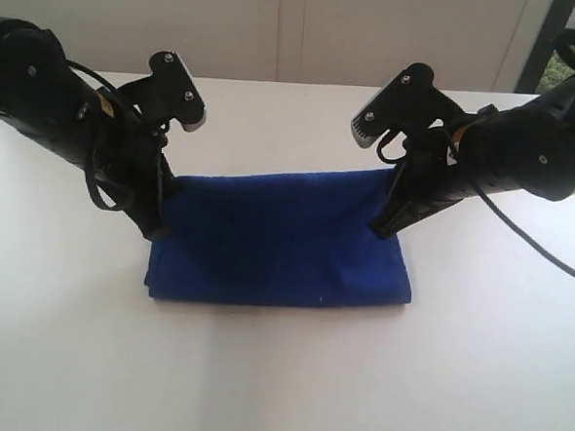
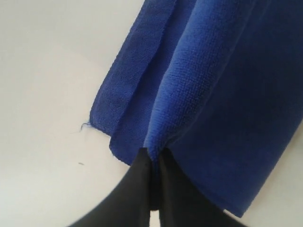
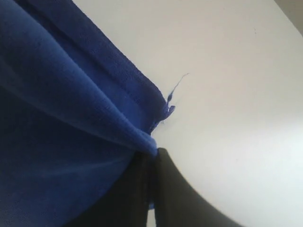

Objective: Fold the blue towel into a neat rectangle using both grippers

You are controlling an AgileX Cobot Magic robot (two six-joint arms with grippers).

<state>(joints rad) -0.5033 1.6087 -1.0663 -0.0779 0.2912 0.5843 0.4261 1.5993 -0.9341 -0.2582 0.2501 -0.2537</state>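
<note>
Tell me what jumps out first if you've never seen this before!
The bright blue towel jumps out first, partly lifted off the middle of the white table. Then you notice the black left gripper and right gripper reaching in from either side. Each is pinched shut on one end of the towel's far edge.

left end effector (image 1: 157,232): tip on one end of blue towel (image 1: 281,244) | right end effector (image 1: 382,228): tip on the other end | towel: spanning between both, partly lifted off white tabletop (image 1: 277,391)
</note>
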